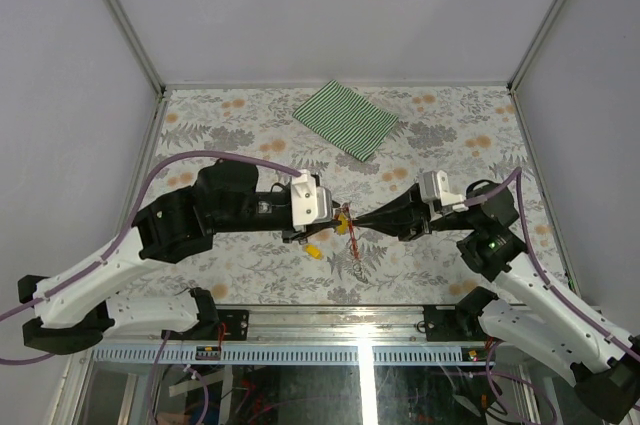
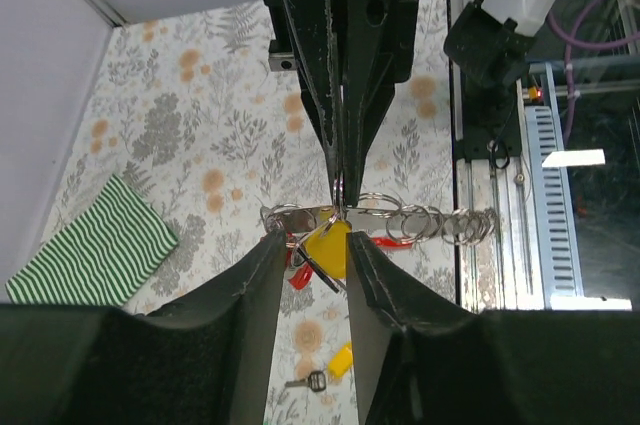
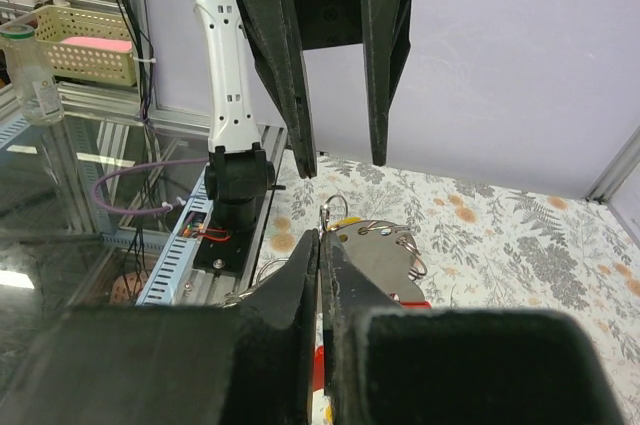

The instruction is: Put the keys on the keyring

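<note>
The keyring hangs in the air between both grippers: a silver plate point(image 2: 300, 215) with small rings, a chain of rings point(image 2: 440, 223) and a red strap point(image 2: 297, 276). My right gripper point(image 3: 320, 235) is shut on a small silver ring point(image 3: 335, 210) at the top of the keyring point(image 1: 346, 224). A yellow-headed key point(image 2: 330, 250) hangs from that ring, between the fingers of my left gripper point(image 2: 313, 240), which stand apart with a gap on either side. A second yellow key point(image 2: 341, 360) and a small dark-headed key point(image 2: 310, 381) lie on the table below.
A green striped cloth point(image 1: 347, 118) lies flat at the back of the floral table point(image 1: 450, 125). The table's front rail point(image 1: 330, 317) runs along its near edge. Grey walls close off the left, right and back sides.
</note>
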